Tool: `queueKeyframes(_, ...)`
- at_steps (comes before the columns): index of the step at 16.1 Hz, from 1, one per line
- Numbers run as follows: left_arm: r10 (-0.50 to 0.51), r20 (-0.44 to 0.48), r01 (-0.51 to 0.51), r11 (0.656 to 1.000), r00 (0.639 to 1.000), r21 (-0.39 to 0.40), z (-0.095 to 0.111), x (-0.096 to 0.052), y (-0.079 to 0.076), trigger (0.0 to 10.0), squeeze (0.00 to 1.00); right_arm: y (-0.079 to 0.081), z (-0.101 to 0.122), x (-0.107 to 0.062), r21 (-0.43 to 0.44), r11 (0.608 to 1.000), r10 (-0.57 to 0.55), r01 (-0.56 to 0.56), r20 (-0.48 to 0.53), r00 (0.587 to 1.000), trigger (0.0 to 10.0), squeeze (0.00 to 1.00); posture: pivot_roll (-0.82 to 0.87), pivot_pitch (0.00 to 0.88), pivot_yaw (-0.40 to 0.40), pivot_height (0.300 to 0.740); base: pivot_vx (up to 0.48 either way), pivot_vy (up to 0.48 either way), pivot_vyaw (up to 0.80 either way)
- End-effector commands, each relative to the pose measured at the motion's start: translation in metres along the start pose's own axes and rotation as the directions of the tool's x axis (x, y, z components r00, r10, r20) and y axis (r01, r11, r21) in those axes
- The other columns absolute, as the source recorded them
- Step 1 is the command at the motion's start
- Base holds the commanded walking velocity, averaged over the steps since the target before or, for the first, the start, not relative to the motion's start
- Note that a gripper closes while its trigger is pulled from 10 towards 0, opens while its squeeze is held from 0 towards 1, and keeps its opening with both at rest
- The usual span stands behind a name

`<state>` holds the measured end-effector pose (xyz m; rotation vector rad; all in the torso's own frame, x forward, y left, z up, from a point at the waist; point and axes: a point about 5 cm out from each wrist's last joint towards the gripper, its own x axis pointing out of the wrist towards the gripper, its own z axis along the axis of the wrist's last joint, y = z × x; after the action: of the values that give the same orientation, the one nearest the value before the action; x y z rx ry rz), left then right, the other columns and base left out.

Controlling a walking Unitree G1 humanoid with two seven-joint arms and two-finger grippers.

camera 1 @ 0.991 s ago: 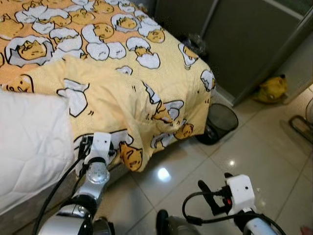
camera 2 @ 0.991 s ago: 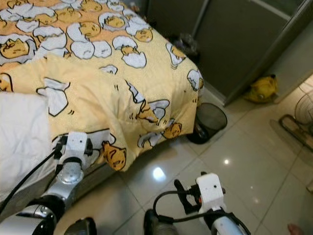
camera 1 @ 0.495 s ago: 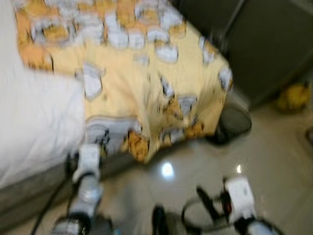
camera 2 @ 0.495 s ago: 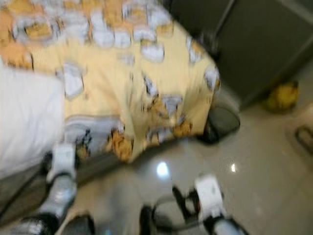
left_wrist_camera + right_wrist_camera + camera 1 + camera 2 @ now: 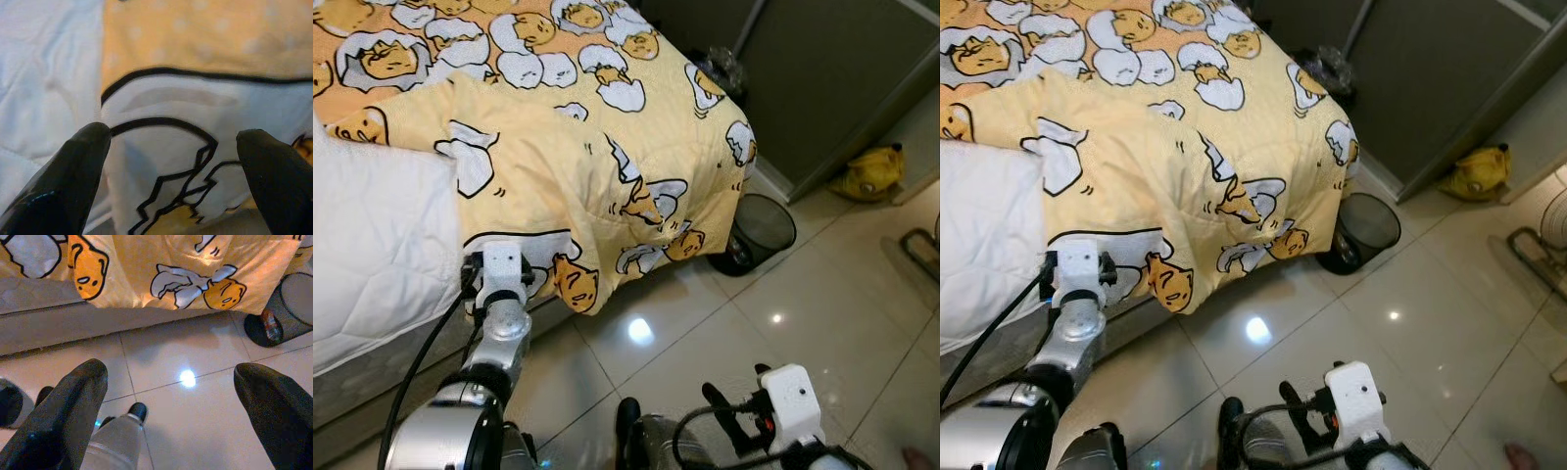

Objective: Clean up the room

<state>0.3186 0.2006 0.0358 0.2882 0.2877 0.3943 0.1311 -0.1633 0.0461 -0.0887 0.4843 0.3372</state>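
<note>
A yellow blanket point(image 5: 607, 157) printed with egg cartoons covers the bed and hangs over its corner toward the floor. Beside it lies bare white quilted bedding point(image 5: 382, 255). My left gripper point(image 5: 173, 134) is open at the bed's side. Its two black fingers point at the blanket's hanging edge point(image 5: 195, 161), with nothing held between them. My right gripper point(image 5: 168, 369) is open and low over the glossy floor tiles point(image 5: 195, 411), apart from the bed and holding nothing.
A black mesh waste bin point(image 5: 762, 233) stands on the floor at the bed's corner, under the draped blanket. A yellow soft thing point(image 5: 867, 174) lies by the dark wardrobe doors point(image 5: 822, 69). A wire frame point(image 5: 922, 253) is at the right edge.
The whole view shifted a little as the camera moved. My left gripper stays at the blanket's hanging edge, and my right gripper sits lower in the picture.
</note>
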Motion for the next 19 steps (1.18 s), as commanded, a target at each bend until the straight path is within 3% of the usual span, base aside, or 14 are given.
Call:
queueKeyframes(1,0.022,-0.052,-0.02,0.999,0.998,0.041,-0.009,-0.002,0.002,10.0,0.0,-0.006,-0.002,-0.007,-0.019,0.999,-0.03,0.029,-0.026,0.999,10.0,0.0,-0.23,0.227,-0.189,0.74,0.0,0.0,0.0)
queueKeyframes(4,0.056,-0.088,-0.052,0.998,0.995,0.044,-0.01,0.003,0.012,10.0,0.0,-0.009,-0.006,-0.021,-0.019,0.998,-0.057,0.056,-0.056,0.997,10.0,0.0,-0.27,0.244,-0.19,0.74,0.0,0.0,0.0)
queueKeyframes(6,-0.014,-0.093,0.01,0.999,0.996,-0.043,-0.004,0.005,0.007,10.0,0.0,-0.008,-0.007,-0.031,-0.018,0.998,-0.065,0.064,-0.071,0.995,10.0,0.0,-0.29,0.253,-0.195,0.74,0.0,0.0,0.0)
queueKeyframes(9,-0.075,-0.097,0.067,0.995,0.992,-0.08,0.0,0.007,0.003,10.0,0.0,-0.006,-0.007,-0.036,-0.015,0.998,-0.066,0.065,-0.079,0.995,10.0,0.0,-0.3,0.266,-0.196,0.74,0.0,0.0,0.0)
queueKeyframes(10,-0.103,-0.138,0.099,0.994,0.985,-0.036,-0.002,0.009,0.004,6.6,0.0,-0.004,-0.009,-0.04,-0.012,0.998,-0.064,0.063,-0.096,0.993,10.0,0.0,-0.31,0.28,-0.197,0.74,0.0,0.0,0.0)
queueKeyframes(12,-0.073,-0.171,0.068,0.997,0.983,-0.034,-0.004,0.012,0.012,0.0,0.0,-0.004,-0.007,-0.042,-0.011,0.998,-0.064,0.063,-0.099,0.993,10.0,0.0,-0.33,0.289,-0.201,0.74,0.0,0.0,0.0)
queueKeyframes(16,-0.056,-0.164,0.046,0.997,0.985,-0.06,-0.003,0.015,0.021,0.0,0.0,-0.005,-0.007,-0.036,-0.008,0.998,-0.061,0.06,-0.102,0.993,10.0,0.0,-0.29,0.269,-0.205,0.74,0.0,0.0,0.0)
queueKeyframes(19,-0.144,-0.17,0.135,0.989,0.975,-0.061,-0.01,0.01,0.015,0.0,0.0,-0.006,-0.005,-0.025,-0.006,0.999,-0.053,0.052,-0.089,0.995,10.0,0.0,-0.26,0.258,-0.194,0.74,0.0,0.0,0.0)
